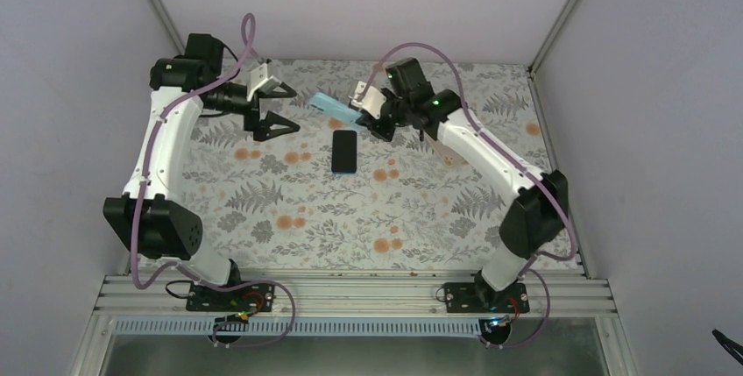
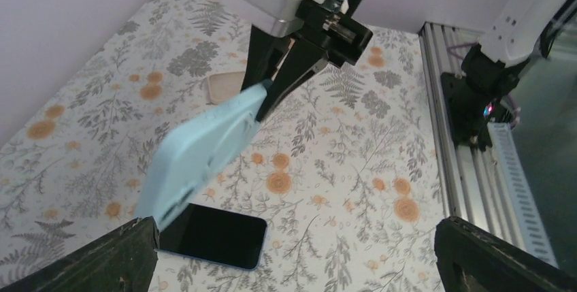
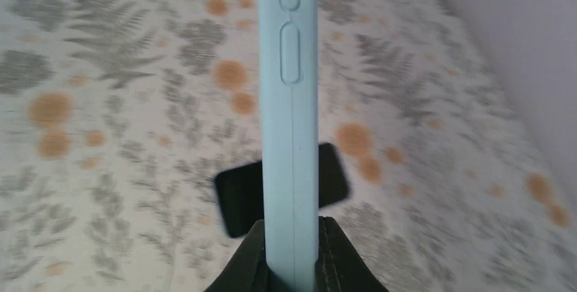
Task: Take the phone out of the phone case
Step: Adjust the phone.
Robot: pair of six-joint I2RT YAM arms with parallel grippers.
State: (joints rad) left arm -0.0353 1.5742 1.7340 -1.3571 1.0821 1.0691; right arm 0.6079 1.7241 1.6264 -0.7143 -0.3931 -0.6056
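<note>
My right gripper is shut on one end of the phone, a pale light-blue slab held tilted in the air. The left wrist view shows its blue back pinched by the right gripper. The right wrist view shows its edge with two button bumps between my fingers; its screen is hidden. The beige-pink phone case lies flat on the table to the right of it, apart from the phone. My left gripper is open and empty, just left of the phone's free end; it also shows in the left wrist view.
A second black phone with a darker blue rim lies screen-up on the floral table, below the held phone; it also shows in both wrist views. White walls enclose the table. An aluminium rail runs along the near edge.
</note>
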